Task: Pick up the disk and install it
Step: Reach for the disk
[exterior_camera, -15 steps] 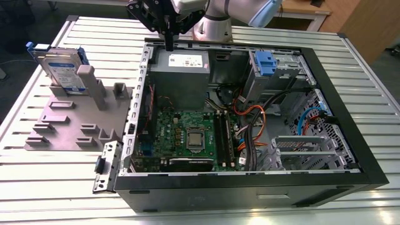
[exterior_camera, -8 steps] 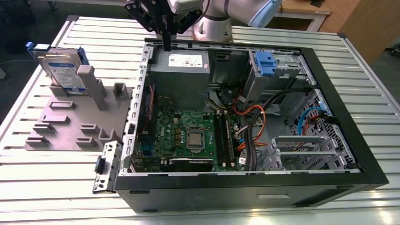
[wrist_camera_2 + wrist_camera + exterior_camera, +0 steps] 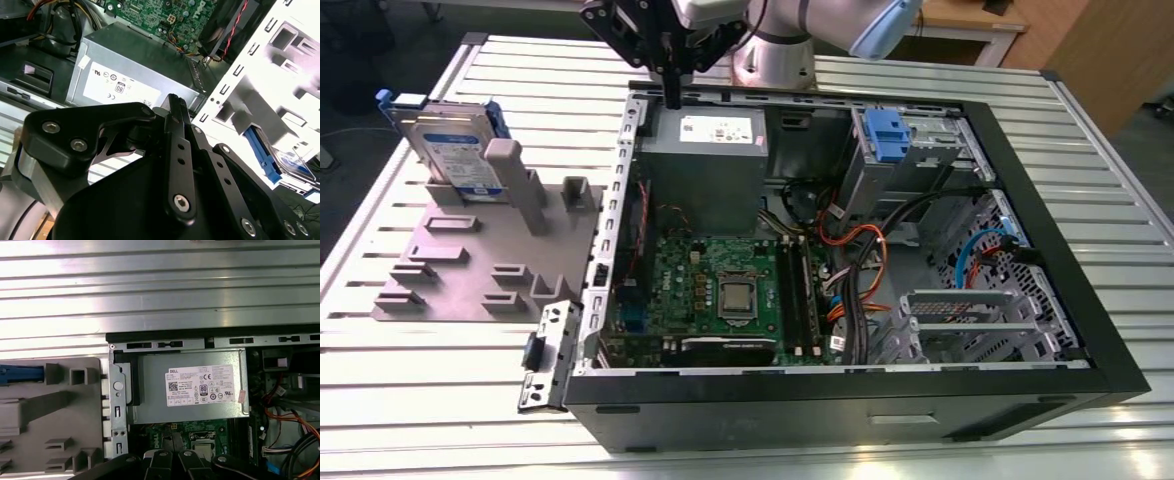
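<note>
Exterior view: An open black desktop computer case lies on its side on a slatted aluminium table. The black two-fingered gripper hangs over the case's far rim, just beside a grey metal box with a white sticker. Its fingers are pressed together and carry nothing. The disk, a flat silver metal hard drive with a white-and-blue label and a blue plastic bracket, stands on edge in a grey plastic fixture block. The block is on the table at the exterior view's left of the case, well apart from the gripper.

Second wrist view: The gripper shows its fingers meeting at the tips, with nothing between them. Beyond them lie the grey box and a green circuit board. The disk shows in part, seated in the fixture block.

First wrist view: The grey box sits inside the case's wall. The fixture block lies outside it on the table. A blue strip of the disk's bracket shows at the block's edge.
</note>
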